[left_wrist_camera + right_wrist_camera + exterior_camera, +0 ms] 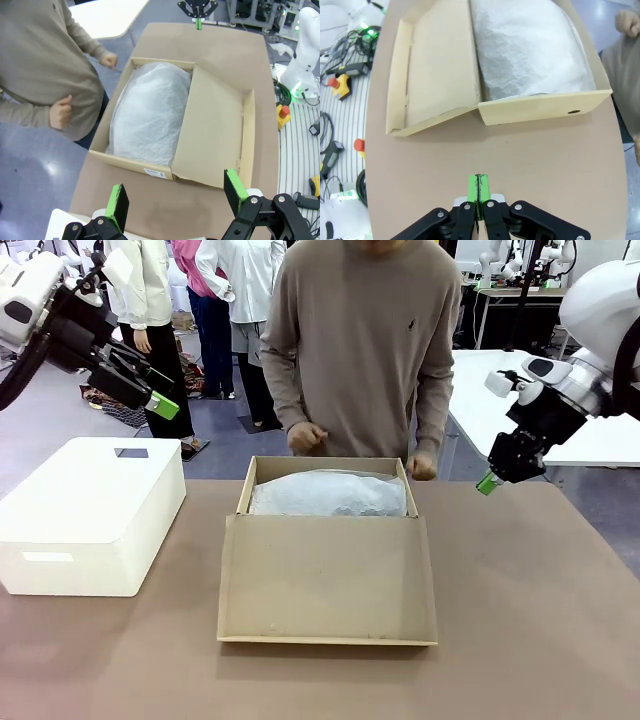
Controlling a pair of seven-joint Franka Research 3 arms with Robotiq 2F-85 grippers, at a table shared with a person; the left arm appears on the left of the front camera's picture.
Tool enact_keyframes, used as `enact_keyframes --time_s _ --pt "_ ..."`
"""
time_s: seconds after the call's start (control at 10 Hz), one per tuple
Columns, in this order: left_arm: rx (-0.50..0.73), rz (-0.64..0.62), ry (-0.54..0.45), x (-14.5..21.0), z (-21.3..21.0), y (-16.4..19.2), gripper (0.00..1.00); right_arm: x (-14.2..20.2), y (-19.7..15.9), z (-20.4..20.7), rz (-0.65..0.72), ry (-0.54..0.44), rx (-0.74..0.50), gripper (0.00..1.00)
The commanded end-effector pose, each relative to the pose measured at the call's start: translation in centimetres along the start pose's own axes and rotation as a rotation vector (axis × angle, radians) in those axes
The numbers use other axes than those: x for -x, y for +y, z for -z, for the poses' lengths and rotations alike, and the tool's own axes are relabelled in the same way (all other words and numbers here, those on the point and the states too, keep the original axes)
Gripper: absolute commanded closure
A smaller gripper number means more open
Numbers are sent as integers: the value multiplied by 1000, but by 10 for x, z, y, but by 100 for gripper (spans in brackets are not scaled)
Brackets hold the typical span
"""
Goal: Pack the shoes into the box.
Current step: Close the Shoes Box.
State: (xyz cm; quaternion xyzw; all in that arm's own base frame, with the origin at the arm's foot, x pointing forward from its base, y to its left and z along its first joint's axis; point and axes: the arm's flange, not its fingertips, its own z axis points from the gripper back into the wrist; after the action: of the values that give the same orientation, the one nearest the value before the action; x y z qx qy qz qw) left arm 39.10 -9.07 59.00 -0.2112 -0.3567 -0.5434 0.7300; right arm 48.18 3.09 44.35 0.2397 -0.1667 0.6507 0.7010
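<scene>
Box (pixel 244 490): brown cardboard, open at the middle of the table (pixel 520 640); lid flap (pixel 327 580) lies flat toward the robot.
Tissue paper (pixel 330 495): white, mounded across the box's inside; perhaps it covers the shoes, but what lies beneath is hidden.
Left gripper (pixel 158 390): jaws spread wide, holding nothing, raised above the white container (pixel 90 515).
Right gripper (pixel 487 482): pads pressed together, holding nothing, right of the box.
Person's hands (pixel 305 437): loosely fisted, just behind the box.

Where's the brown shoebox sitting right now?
In the front view the brown shoebox sits open at mid-table, just right of the white box and directly in front of the person at the far side.
</scene>
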Motion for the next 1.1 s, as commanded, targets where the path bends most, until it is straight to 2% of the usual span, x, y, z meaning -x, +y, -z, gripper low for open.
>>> enact_keyframes --time_s 0.0,0.5,1.0 --pt "6 14 -24 0 1 1 0 13 -5 -4 -91 -68 -25 100" --pt "6 14 -24 0 1 1 0 22 0 33 -158 -135 89 100" --pt "6 14 -24 0 1 1 0 33 6 77 -146 -132 62 100"
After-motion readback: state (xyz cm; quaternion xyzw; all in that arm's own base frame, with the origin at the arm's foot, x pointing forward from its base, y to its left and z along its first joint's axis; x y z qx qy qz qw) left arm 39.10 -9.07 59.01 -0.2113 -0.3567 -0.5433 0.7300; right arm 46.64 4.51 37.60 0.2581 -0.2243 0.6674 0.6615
